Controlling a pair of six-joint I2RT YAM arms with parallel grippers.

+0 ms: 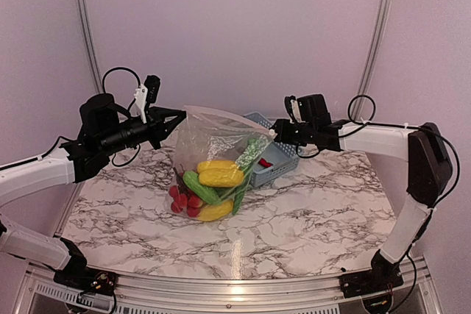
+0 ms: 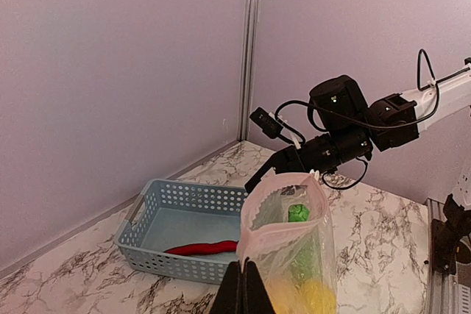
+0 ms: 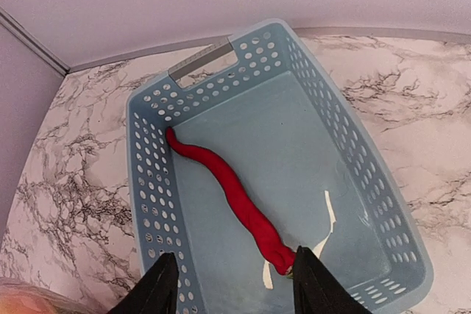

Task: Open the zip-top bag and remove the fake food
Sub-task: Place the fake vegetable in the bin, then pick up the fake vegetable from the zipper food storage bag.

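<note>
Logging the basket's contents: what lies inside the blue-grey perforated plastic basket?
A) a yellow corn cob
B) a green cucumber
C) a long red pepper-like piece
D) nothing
C: only a long red pepper-like piece lies on the floor of the blue-grey perforated plastic basket.
</note>
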